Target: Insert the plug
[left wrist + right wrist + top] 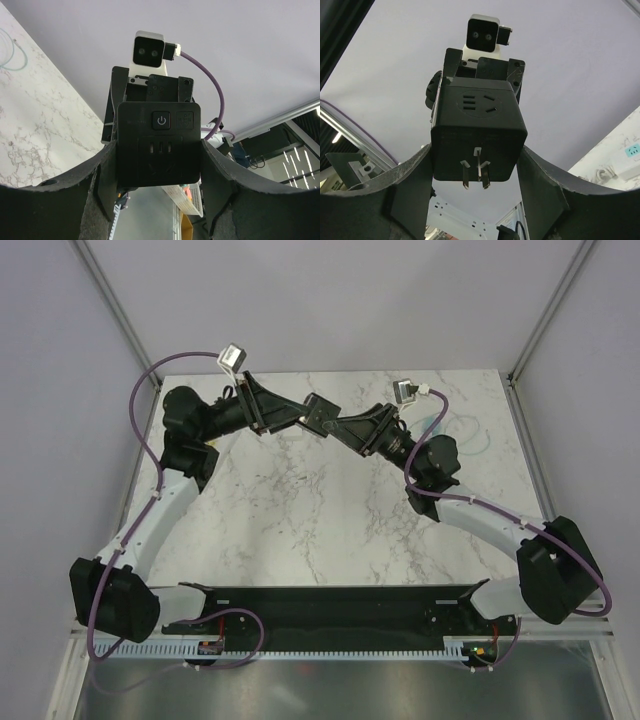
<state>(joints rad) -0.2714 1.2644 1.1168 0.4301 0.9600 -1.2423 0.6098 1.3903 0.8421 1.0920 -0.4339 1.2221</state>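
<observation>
Nearest to the left wrist camera are the two dark fingers of the left gripper, rising from the lower corners. Between them sits the plug, a black cube. The fingers press on both its sides, so this gripper is clamped on it. The face toward this camera has a square power button and socket slots. Behind the cube shows the other arm's wrist camera with a purple cable. At the left is the marble table, with a teal cord lying on it.

From the right wrist, the fingers of the right gripper come up on either side of the same cube. Their inner faces seem to lie against it (no gap shows on either side), so I read it as closed on the plug. Three metal prongs stick out of the face toward this camera, and the upper face carries more slots. At the right edge a white socket block with a blue icon lies on the table.

From above, both arms reach to the far middle of the table and meet tip to tip. The plug is held between them, lifted off the marble, well apart from the far right corner where the teal cord lies.
</observation>
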